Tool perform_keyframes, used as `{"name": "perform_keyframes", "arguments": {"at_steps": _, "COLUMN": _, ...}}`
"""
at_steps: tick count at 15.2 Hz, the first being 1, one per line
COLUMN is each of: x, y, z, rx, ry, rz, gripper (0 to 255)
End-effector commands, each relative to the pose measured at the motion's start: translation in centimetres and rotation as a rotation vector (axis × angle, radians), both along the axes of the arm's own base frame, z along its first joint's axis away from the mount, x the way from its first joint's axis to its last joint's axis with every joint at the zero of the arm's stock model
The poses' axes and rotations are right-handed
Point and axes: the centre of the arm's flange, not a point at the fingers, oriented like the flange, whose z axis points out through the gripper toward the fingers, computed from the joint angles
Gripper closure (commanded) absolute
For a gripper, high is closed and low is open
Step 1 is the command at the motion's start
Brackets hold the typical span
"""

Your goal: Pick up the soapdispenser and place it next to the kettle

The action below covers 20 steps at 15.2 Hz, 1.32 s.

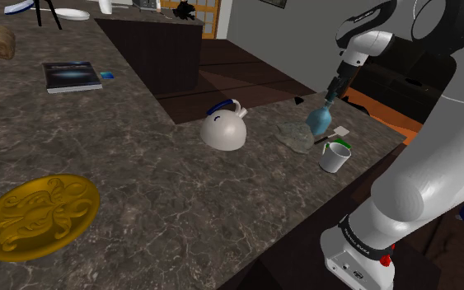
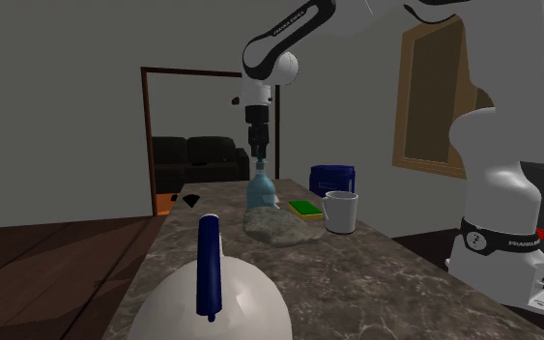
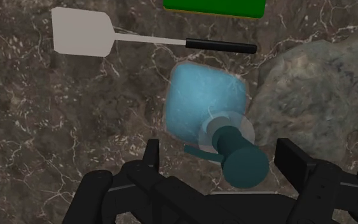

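The soap dispenser (image 1: 319, 120) (image 2: 261, 191) is a pale blue bottle (image 3: 199, 105) with a dark teal pump head, standing upright on the dark marble counter (image 1: 139, 181) near its far right end. My black gripper (image 1: 331, 93) (image 2: 257, 153) (image 3: 222, 158) hangs straight above it, open. Its fingers (image 3: 152, 156) stand on either side of the pump head without touching it. The kettle (image 1: 224, 130) (image 2: 212, 299) is white with a blue handle and sits on the counter to the shoulder view's left of the bottle.
A grey lumpy cloth (image 1: 294, 137) (image 3: 317, 89) lies against the bottle on the kettle's side. A white mug (image 1: 335, 156) (image 2: 340, 211), a green sponge (image 3: 214, 7) and a white spatula (image 3: 85, 32) are close by. A golden plate (image 1: 39, 216) and a book (image 1: 72, 75) lie farther off.
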Motion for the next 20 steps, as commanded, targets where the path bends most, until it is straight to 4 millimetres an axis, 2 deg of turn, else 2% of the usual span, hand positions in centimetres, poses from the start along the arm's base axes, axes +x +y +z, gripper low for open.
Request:
{"name": "perform_keyframes", "arguments": {"at_steps": 1, "x": 0.0, "y": 0.0, "z": 0.0, "rx": 0.000, "ry": 0.000, "rz": 0.000, "gripper": 0}}
{"name": "perform_keyframes", "arguments": {"at_steps": 4, "x": 0.0, "y": 0.0, "z": 0.0, "rx": 0.000, "ry": 0.000, "rz": 0.000, "gripper": 0}}
{"name": "perform_keyframes", "arguments": {"at_steps": 5, "x": 0.0, "y": 0.0, "z": 0.0, "rx": 0.000, "ry": 0.000, "rz": 0.000, "gripper": 255}}
{"name": "perform_keyframes", "arguments": {"at_steps": 14, "x": 0.0, "y": 0.0, "z": 0.0, "rx": 0.000, "ry": 0.000, "rz": 0.000, "gripper": 255}}
{"name": "perform_keyframes", "arguments": {"at_steps": 20, "x": 0.0, "y": 0.0, "z": 3.1, "rx": 0.000, "ry": 0.000, "rz": 0.000, "gripper": 255}}
